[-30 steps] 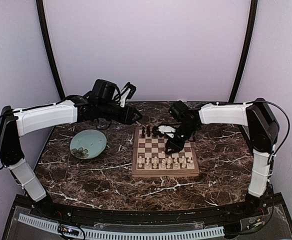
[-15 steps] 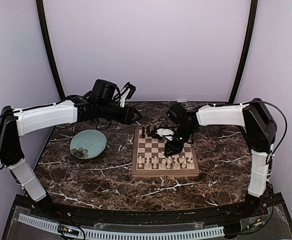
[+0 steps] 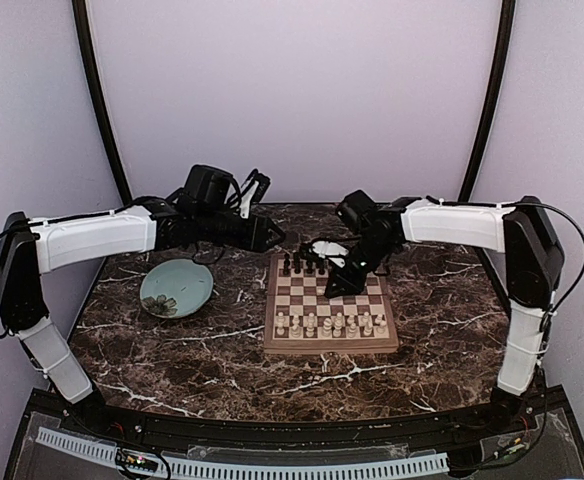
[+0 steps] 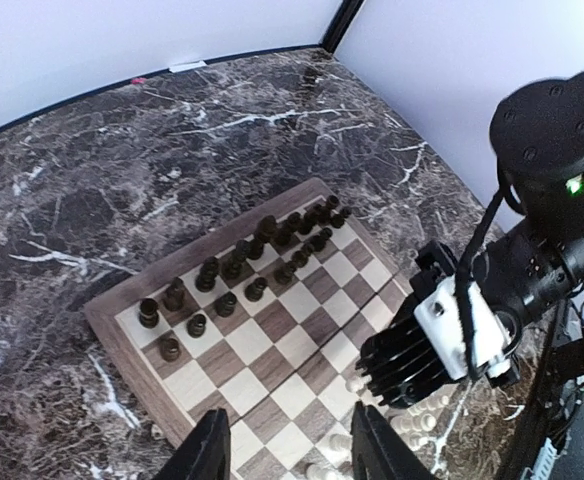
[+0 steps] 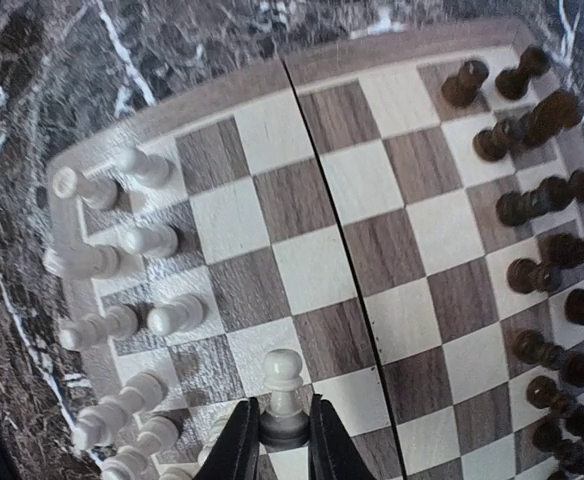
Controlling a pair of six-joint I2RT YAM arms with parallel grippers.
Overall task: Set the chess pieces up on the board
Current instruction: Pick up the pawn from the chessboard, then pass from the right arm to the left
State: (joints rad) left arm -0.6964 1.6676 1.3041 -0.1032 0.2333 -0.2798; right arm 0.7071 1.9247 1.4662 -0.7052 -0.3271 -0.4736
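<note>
While right end effector (image 5: 280, 418) is clenched on a white pawn (image 5: 284, 378) raised above mid board (image 5: 317, 268), keep it upright, carry to a free sq in the near white rows & lower straight down w/o clipping neighbours. Left end effector (image 4: 290, 452) hangs released, holding nothing, beyond board's far-left corner.

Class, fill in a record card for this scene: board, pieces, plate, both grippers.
board: chequered wood, on marble table
dark pieces: two rows, far edge
white pieces: along near edge
plate: pale teal, left of board
right gripper: shut on white pawn
left gripper: open, empty, off the board
</note>
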